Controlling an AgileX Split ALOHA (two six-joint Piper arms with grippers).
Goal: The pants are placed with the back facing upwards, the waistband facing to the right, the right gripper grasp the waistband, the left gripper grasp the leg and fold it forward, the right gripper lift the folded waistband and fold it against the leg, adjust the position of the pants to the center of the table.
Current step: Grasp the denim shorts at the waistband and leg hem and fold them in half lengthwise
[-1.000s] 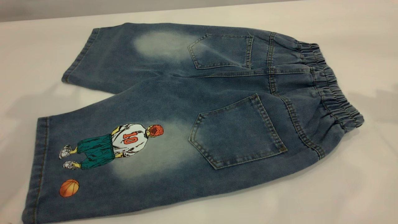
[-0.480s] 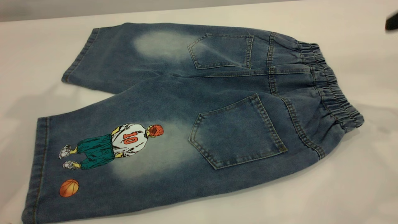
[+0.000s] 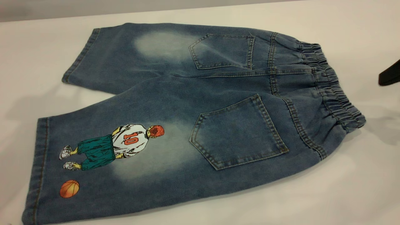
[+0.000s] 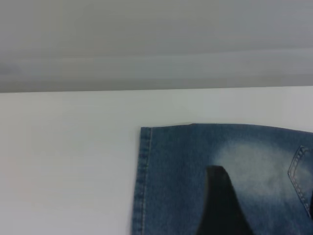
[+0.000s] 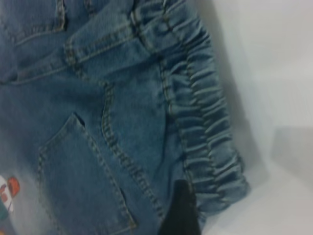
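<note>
The pants [image 3: 193,118] are blue denim shorts lying flat with the back pockets up. The elastic waistband [image 3: 334,90] faces right and the two legs point left. The near leg carries a basketball-player print [image 3: 118,145]. Only a black tip of my right gripper [image 3: 389,75] shows at the right edge, above the table and apart from the waistband. In the right wrist view one finger [image 5: 183,210] hovers over the waistband's near corner [image 5: 215,166]. In the left wrist view one finger [image 4: 220,205] hangs above the far leg [image 4: 176,171] near its hem. Both grippers look open and hold nothing.
A white table [image 3: 343,187] carries the pants, with bare surface to the right of the waistband and along the front. The table's far edge [image 4: 146,90] runs behind the far leg. The near leg's hem [image 3: 34,175] reaches the lower left corner of the exterior view.
The right gripper's tip came into the exterior view at the upper right edge and has moved down toward the waistband. The pants have not moved.
</note>
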